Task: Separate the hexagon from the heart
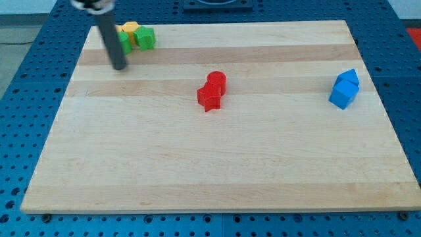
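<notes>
1. Worktop (217, 171): a pale wooden board resting on a blue perforated base (26, 46). The near half, toward the view's bottom, carries no blocks.
2. Middle band, centre: two red blocks touching. The nearer is a red star-like block (209, 98); just behind it, toward the view's top right, stands a red cylinder (216, 81).
3. Middle band, view's right: two blue blocks touching near the board's right edge. The nearer, a blue block (341, 97), is of unclear shape; the second blue block (348, 79) sits against its far side.
4. Far left corner: a tight cluster of small blocks. A yellow block (130, 28), seemingly the hexagon, lies at the back. A green block (145, 38) sits at its right front, touching it. A second green block (125, 43) is partly hidden behind the rod. Which of these is the heart cannot be told at this size.
5. Rod (109, 33): a dark, slightly blurred shaft descending from the view's top left. My tip (119, 67) rests on the board just in front of the cluster, close beside the hidden green block; contact cannot be judged.
6. Hand: the arm carries none, so no open or closed state applies.
</notes>
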Controlling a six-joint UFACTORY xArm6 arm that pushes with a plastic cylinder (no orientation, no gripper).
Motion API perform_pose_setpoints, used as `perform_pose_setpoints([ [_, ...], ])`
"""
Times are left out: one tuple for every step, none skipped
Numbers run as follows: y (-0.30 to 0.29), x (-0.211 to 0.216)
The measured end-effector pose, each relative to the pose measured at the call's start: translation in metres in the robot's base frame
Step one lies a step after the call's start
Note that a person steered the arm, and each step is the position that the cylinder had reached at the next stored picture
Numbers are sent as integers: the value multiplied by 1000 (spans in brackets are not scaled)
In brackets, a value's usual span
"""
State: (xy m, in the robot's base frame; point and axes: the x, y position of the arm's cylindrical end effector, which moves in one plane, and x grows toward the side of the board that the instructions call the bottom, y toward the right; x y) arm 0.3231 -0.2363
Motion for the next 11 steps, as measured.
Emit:
perform_pose_setpoints([
  [-67,-4],
  [-68,-23],
  [-66,-50],
  [-63,-79],
  [-30,-91],
  [8,-92],
  [18,-99],
  [21,-129],
  [40,-131],
  [64,-131],
  [94,-131],
])
